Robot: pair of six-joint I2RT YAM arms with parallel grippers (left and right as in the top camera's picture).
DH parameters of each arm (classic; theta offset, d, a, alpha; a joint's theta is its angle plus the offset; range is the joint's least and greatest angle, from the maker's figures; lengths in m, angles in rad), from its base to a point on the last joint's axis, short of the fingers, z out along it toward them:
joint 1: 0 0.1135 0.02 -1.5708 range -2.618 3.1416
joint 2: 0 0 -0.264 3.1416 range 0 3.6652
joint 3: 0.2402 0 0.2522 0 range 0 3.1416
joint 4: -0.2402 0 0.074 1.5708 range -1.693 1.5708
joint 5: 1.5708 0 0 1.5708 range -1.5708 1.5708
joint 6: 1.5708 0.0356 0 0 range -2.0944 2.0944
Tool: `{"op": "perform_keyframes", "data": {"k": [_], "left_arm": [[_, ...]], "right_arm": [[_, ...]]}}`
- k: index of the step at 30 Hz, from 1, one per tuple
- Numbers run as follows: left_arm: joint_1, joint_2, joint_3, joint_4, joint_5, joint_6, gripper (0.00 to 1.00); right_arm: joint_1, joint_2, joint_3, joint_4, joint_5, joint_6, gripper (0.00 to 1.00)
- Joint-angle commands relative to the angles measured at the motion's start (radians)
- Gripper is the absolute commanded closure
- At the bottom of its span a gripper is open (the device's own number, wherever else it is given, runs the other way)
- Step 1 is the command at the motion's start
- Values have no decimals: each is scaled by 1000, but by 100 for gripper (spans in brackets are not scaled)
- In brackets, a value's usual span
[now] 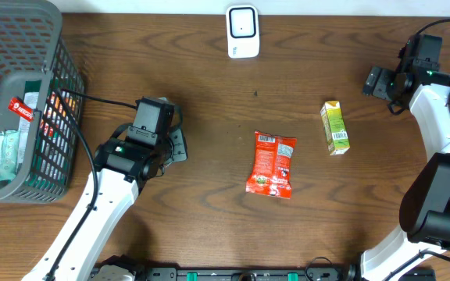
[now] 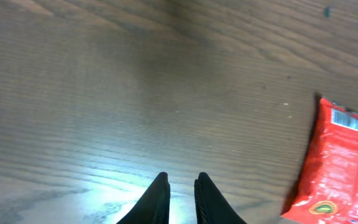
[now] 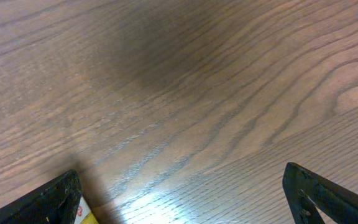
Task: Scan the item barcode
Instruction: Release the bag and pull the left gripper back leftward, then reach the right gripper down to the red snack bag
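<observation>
Risked a missed or slipping pinch on the flat red packet [image 1: 273,164] lying mid-table, well apart from the scanner [image 1: 242,31], given left gripper [image 2: 181,190] fingers barely parted and empty, right gripper [image 3: 182,199] fingers spread wide, also empty.

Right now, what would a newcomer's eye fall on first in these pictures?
The bright red packet, lying flat in the middle of the dark wooden table, stands out first, with a small green carton to its right. Next come the grey basket at the left edge, holding other items, and the white scanner at the far edge.
</observation>
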Motion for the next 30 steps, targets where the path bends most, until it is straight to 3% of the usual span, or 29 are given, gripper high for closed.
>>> {"op": "perform_keyframes", "data": {"k": [1,3,5,7,8,13,14,18,19,24,30], "left_arm": [[8,4,11,-7,-21,26,69],[8,6,9,-7,-21,26,55],[8,6,6,-8,-21,26,48],[8,6,4,-11,-21,26,24],[8,6,3,-11,-21,26,20],[8,6,3,-17,-21,26,19],[8,6,3,-17,-21,26,19],[8,6,3,-18,-21,26,18],[8,6,3,-18,-21,26,18],[8,6,3,-18,-21,26,18],[8,6,3,-18,-21,26,18]], "right_arm": [[1,-19,20,7,-31,31,1],[0,-23,21,-65,-61,20,1],[-2,-36,22,-76,-126,-2,1],[-2,-61,24,-96,-245,-70,1],[-2,-77,24,-106,-293,-77,1],[-5,-165,24,-177,-465,-68,1],[-3,-181,24,-198,-520,-67,5],[36,-208,24,-299,-657,-66,42],[55,-208,23,-335,-655,-66,47],[214,-206,-39,-418,-593,-44,40],[439,-205,-206,-336,-343,174,32]]}}
